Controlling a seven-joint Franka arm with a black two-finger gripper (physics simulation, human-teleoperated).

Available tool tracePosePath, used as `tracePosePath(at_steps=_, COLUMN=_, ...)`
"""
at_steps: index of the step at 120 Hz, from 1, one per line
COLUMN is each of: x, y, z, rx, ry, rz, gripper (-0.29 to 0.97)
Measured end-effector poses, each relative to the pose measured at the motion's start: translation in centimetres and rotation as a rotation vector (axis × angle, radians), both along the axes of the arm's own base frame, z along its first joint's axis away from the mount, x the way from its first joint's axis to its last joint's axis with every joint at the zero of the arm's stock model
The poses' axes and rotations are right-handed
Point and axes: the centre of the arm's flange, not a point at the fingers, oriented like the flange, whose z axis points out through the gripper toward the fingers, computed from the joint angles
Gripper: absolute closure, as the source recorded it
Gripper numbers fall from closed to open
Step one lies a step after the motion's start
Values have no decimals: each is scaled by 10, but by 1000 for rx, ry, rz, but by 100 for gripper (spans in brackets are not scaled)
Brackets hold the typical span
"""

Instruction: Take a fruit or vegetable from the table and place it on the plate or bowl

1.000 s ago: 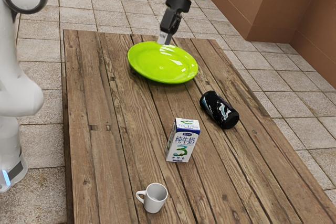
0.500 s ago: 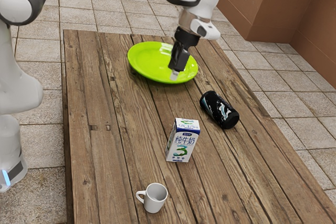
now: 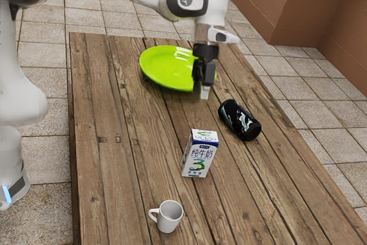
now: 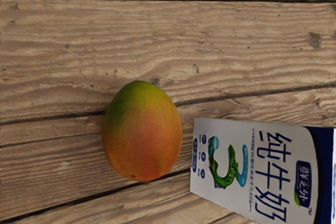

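The mango [image 4: 142,130] lies on the bare planks of the surface [image 3: 114,142], just beside the upright milk carton [image 3: 200,153] and not on the green plate [image 3: 166,64] that sits toward the far edge. The jaws hang tip-down over the plate's near rim; whether they stand apart or together I cannot tell. A white mug [image 3: 168,216] stands by the near edge.
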Motion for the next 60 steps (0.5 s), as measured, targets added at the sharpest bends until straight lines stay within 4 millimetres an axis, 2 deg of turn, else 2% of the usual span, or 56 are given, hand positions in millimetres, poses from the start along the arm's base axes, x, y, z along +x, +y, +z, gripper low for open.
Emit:
tracePosePath(at_steps=12, x=5, y=4, z=-18, rx=-3, ry=28, rz=28, gripper=0)
tracePosePath(at_steps=29, x=8, y=-39, z=-26, rx=112, ry=19, rz=-29, gripper=0)
tracePosePath(at_steps=51, x=11, y=-46, z=-32, rx=218, ry=20, rz=0, gripper=0)
tracePosePath(at_steps=60, x=9, y=-53, z=-41, rx=233, ry=33, rz=1, gripper=0)
